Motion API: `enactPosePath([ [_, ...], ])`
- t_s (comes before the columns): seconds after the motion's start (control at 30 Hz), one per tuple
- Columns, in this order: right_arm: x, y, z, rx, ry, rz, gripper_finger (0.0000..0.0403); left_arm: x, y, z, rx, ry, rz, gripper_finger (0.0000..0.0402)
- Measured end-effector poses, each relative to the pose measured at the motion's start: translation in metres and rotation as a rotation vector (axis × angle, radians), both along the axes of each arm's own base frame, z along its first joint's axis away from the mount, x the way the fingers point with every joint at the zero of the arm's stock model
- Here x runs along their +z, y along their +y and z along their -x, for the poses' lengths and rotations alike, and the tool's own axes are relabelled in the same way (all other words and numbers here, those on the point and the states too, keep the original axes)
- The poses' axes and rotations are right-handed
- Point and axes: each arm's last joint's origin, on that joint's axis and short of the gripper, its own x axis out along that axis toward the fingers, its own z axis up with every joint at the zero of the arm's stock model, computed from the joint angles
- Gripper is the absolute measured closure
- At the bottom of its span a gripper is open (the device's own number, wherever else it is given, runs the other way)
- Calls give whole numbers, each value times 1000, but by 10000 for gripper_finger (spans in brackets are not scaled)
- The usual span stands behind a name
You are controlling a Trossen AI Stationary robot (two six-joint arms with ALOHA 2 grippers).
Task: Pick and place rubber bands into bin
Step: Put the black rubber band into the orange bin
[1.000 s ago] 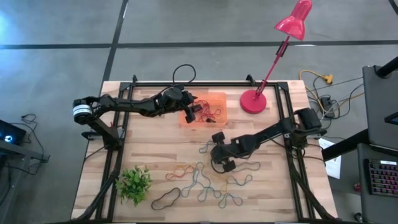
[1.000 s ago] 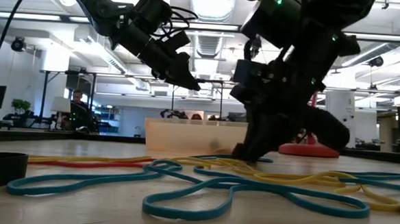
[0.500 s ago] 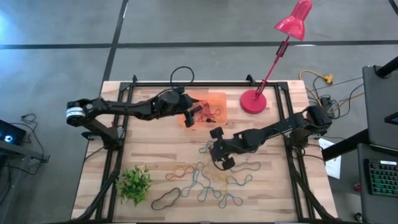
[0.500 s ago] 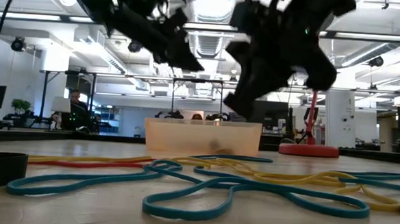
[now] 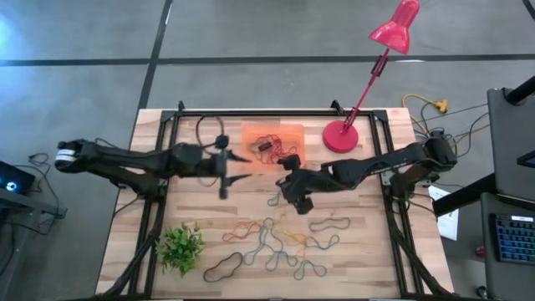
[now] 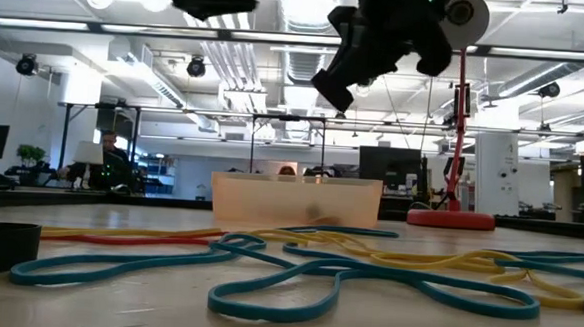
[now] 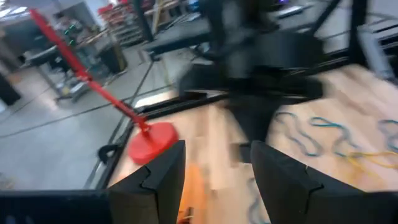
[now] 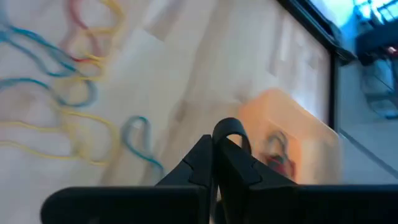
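Many coloured rubber bands (image 5: 272, 238) lie loose on the wooden table's near middle, also seen in the low view (image 6: 296, 269). The orange bin (image 5: 251, 130) stands at the far middle with several bands inside. My right gripper (image 5: 287, 177) hangs above the table between the pile and the bin, shut on a dark rubber band (image 8: 239, 127). My left gripper (image 5: 226, 170) is open, drawn back left of the bin, high above the table, with nothing between its fingers (image 7: 161, 180). My right gripper pinches the dark band between its two fingertips (image 8: 205, 152). A short arch of the band (image 8: 231, 123) sticks out past the tips. The fingers slant down toward the bin (image 8: 292, 124). The gripper is clear of the table; the band's other end is hidden.
A red lamp (image 5: 340, 136) stands on its round base right of the bin, its rod leaning toward the far right. A small green plant (image 5: 180, 245) sits at the near left. Bare wood lies between the bin and the pile of bands.
My right gripper has risen from the pile of bands, staying shut, and has moved a little toward the bin. My left gripper has pulled back from over the bin toward the table's left, rising, and has stayed open.
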Motion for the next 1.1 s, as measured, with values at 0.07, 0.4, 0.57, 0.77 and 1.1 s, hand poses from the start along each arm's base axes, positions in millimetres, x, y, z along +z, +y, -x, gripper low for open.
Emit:
enactPosePath([
  [0.07, 3, -10, 0, -25, -9, 5, 395, -8, -8, 13, -37, -5, 1, 234],
  [0.4, 1, -89, -14, -155, -123, -31, 394, -53, -21, 51, -111, -112, 83, 234],
  [0.57, -11, -128, -18, -261, -150, -82, 394, -51, -19, 58, -111, -165, 85, 234],
  [0.77, -26, -154, -18, -361, -132, -125, 394, -54, -19, 59, -113, -157, 68, 234],
  [1.1, -43, -175, -18, -418, -118, -157, 394, -59, -20, 53, -111, -135, 53, 234],
])
